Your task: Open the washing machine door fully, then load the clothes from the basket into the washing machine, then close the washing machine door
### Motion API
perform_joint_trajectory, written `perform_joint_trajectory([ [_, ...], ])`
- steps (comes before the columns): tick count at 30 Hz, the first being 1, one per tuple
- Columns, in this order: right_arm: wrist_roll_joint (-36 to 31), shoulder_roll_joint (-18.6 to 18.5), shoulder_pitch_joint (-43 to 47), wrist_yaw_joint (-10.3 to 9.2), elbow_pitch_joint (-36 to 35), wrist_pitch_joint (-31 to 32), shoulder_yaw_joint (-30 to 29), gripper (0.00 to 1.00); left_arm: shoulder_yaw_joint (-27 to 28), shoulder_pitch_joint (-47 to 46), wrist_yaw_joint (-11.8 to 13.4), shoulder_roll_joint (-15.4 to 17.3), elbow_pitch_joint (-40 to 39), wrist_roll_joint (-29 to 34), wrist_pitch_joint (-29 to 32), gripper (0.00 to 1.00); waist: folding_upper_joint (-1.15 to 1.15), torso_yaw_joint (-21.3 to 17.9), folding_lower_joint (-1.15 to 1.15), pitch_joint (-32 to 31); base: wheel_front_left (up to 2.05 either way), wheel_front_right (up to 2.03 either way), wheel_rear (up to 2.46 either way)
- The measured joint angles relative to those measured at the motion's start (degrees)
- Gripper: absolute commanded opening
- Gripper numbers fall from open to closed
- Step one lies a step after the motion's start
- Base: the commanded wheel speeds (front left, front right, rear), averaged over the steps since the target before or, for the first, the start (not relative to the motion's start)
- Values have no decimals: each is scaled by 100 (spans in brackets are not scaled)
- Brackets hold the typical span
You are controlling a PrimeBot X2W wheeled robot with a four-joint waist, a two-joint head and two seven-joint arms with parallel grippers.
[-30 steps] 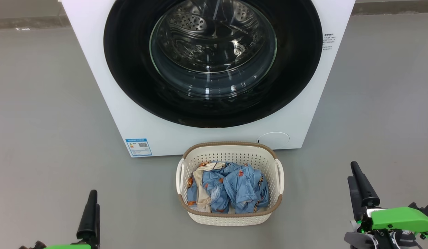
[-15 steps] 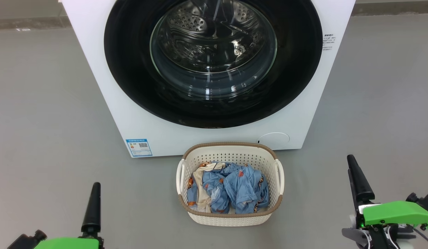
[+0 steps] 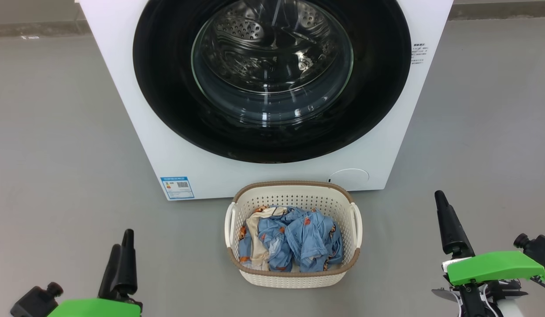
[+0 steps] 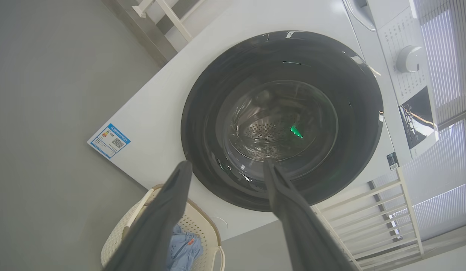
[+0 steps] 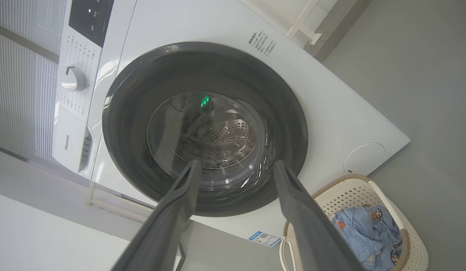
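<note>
The white washing machine (image 3: pixel 135 132) stands ahead with its round glossy black washing machine door (image 3: pixel 166 110) shut flat against the front. The steel drum shows through the glass window. On the floor in front sits the cream basket (image 3: pixel 294 193), holding the crumpled light-blue clothes (image 3: pixel 294 240). My left gripper (image 3: pixel 122 246) is low at the left of the basket and my right gripper (image 3: pixel 440 198) at the right. Both are apart from basket and machine. In the left wrist view the left gripper (image 4: pixel 227 163) is open and empty, pointing at the door (image 4: pixel 202 113). The right gripper (image 5: pixel 237 162) is likewise open toward the door (image 5: pixel 127 113).
Grey floor spreads on both sides of the machine. A blue label (image 3: pixel 176 187) marks its lower left front. The control dial (image 4: pixel 408 59) sits on the top panel. A white rack (image 4: pixel 368 210) stands behind the machine.
Both grippers have risen in the head view; the right one has also shifted slightly left toward the machine. Door, basket and clothes have not moved.
</note>
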Motion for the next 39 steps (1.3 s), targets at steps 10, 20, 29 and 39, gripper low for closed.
perform_joint_trajectory([
  [10,-1137,2,-123,1,68,-168,-13,100,88,-5,-1,-53,81,1095,-183,100,0,6,0,-8,0,0,0],
  [20,-2304,-20,-245,1,229,-343,103,100,104,-54,51,-82,186,1964,-341,100,0,20,0,-12,0,0,0],
  [29,-3019,-36,-338,1,292,-479,210,100,90,-141,44,-102,268,2544,-492,100,0,39,0,-14,0,0,0],
  [39,-3683,-69,-472,1,482,-658,270,100,41,-240,-7,-114,300,3184,-669,100,0,64,0,-41,0,0,0],
])
